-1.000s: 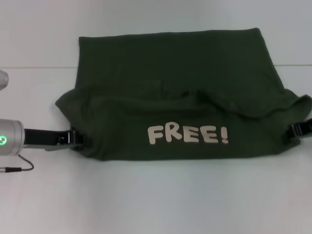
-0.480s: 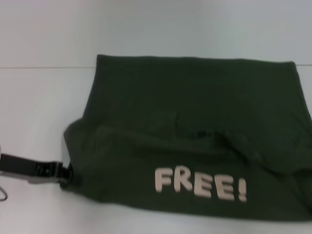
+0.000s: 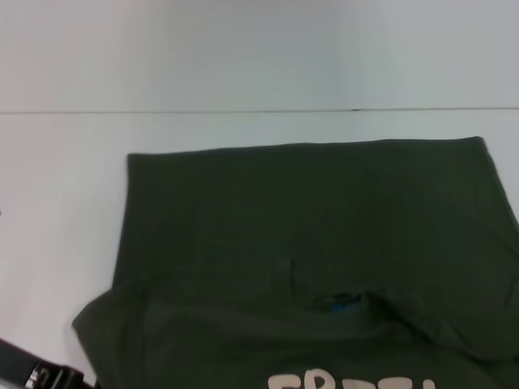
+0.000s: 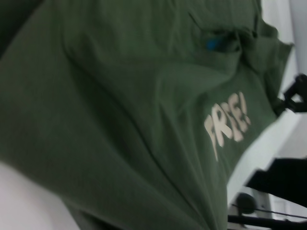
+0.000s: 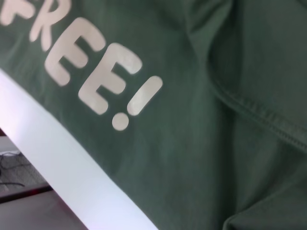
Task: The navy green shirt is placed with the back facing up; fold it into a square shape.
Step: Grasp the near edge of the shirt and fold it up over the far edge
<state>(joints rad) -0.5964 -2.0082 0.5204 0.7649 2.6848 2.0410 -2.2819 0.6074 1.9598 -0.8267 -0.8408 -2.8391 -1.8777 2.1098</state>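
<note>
Since the earlier frames, the large dark olive-green cloth shirt (image 3: 308,267) had been carried nearer, its cream "FREE!" lettering (image 5: 91,72) now cut by the head view's near edge. The left gripper (image 3: 49,377) was glimpsed at the near left corner; its jaws pinched the cloth. The right gripper was hidden. A slipped corner could skew the fold. Farther off, the plain back lay flat on the white tabletop (image 3: 243,65).
</note>
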